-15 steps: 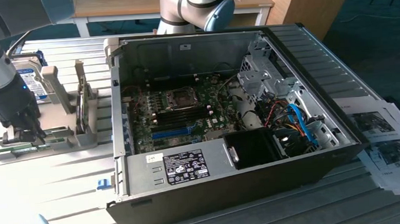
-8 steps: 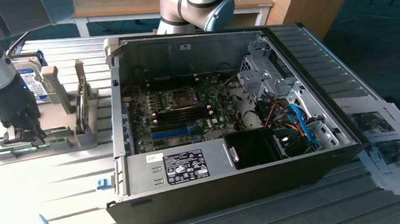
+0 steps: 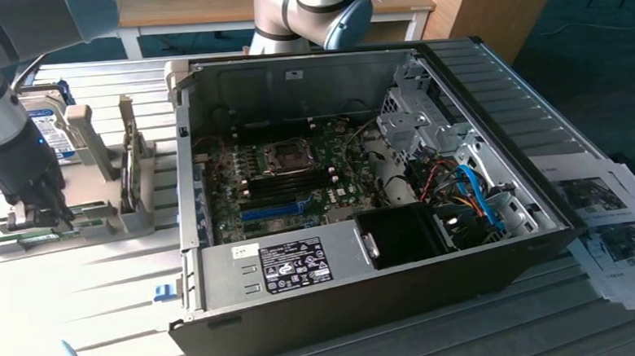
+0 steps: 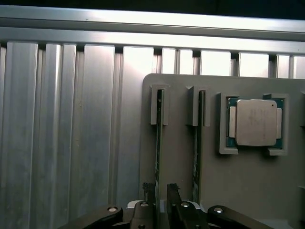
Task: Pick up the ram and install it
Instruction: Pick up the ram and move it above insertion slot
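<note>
Hand: set narrow, one finger on each side of the ram, thin gaps showing. Not seen clamped, so nothing is held yet. In the exterior view the hand is low over the holder, at that view's left, well apart from the case.

Ram: on edge in the holder, its far end seated in a notched slot. Not lifted, not installed.

Risks (judgement):
- The notch grips the stick's end. A pull that is not straight could bind it there and drag or tip the holder, which appears to sit loose on the surface.
- A second stick stands just beside. One finger works in the lane between the two and could nudge the neighbour.
- The thin edge gives little to hold. An off-centre close could let the ram tilt or slip once it is free.

Containers:
- Holder: two narrow slots, one stick in each, and a square pocket with the processor lying flat in it.
- Case: on its side, lid off. Inside are the board, the dark memory slots (cannot tell if filled), the blue slot and loose cables.
</note>
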{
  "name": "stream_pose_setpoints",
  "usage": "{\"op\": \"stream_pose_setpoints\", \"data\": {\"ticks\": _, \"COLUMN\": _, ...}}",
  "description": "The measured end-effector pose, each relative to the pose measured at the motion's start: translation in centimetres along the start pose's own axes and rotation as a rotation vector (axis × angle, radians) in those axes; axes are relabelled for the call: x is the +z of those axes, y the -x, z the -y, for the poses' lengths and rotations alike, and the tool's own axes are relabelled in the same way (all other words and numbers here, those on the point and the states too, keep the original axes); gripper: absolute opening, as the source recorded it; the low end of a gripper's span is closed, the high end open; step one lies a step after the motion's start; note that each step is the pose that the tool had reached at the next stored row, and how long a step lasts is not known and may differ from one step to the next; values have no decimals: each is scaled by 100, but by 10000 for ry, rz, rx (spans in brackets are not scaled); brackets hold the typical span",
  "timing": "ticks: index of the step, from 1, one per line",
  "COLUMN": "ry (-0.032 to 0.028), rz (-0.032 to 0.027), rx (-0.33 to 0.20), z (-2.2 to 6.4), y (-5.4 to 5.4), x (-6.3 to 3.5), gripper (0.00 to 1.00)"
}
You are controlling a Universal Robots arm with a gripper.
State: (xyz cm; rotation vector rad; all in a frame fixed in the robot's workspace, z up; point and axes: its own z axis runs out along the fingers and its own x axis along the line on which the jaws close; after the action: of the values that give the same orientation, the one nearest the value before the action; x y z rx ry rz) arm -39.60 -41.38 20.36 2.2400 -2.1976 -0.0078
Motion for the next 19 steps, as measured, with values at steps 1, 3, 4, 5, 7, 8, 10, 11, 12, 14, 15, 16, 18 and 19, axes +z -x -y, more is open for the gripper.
{"op": "stream_pose_setpoints", "data": {"ticks": 1, "ry": 0, "rz": -1, "rx": 0, "z": 0, "y": 0, "x": 5, "gripper": 24}}
{"op": "stream_pose_setpoints", "data": {"ticks": 3, "ry": 1, "rz": -1, "rx": 0, "z": 0, "y": 0, "x": 12, "gripper": 24}}
{"op": "stream_pose_setpoints", "data": {"ticks": 4, "ry": 1, "rz": -1, "rx": 0, "z": 0, "y": 0, "x": 13, "gripper": 24}}
{"op": "stream_pose_setpoints", "data": {"ticks": 5, "ry": 1, "rz": -2, "rx": 0, "z": 0, "y": 0, "x": 14, "gripper": 24}}
{"op": "stream_pose_setpoints", "data": {"ticks": 7, "ry": -1, "rz": -1, "rx": 0, "z": 0, "y": 0, "x": 16, "gripper": 24}}
{"op": "stream_pose_setpoints", "data": {"ticks": 8, "ry": -1, "rz": 0, "rx": 1, "z": 0, "y": 0, "x": 16, "gripper": 24}}
{"op": "stream_pose_setpoints", "data": {"ticks": 10, "ry": -1, "rz": -1, "rx": 0, "z": 0, "y": 0, "x": 15, "gripper": 24}}
{"op": "stream_pose_setpoints", "data": {"ticks": 11, "ry": -2, "rz": 0, "rx": 0, "z": 0, "y": 0, "x": 16, "gripper": 24}}
{"op": "stream_pose_setpoints", "data": {"ticks": 12, "ry": -1, "rz": -1, "rx": 0, "z": 0, "y": 0, "x": 17, "gripper": 24}}
{"op": "stream_pose_setpoints", "data": {"ticks": 14, "ry": -1, "rz": 0, "rx": 0, "z": 0, "y": 0, "x": 20, "gripper": 24}}
{"op": "stream_pose_setpoints", "data": {"ticks": 15, "ry": -1, "rz": 0, "rx": 0, "z": 0, "y": 0, "x": 21, "gripper": 24}}
{"op": "stream_pose_setpoints", "data": {"ticks": 16, "ry": 0, "rz": -1, "rx": 0, "z": 0, "y": 0, "x": 21, "gripper": 24}}
{"op": "stream_pose_setpoints", "data": {"ticks": 18, "ry": 0, "rz": -1, "rx": 0, "z": 0, "y": 0, "x": 21, "gripper": 24}}
{"op": "stream_pose_setpoints", "data": {"ticks": 19, "ry": -1, "rz": 0, "rx": 0, "z": 0, "y": 0, "x": 21, "gripper": 24}}
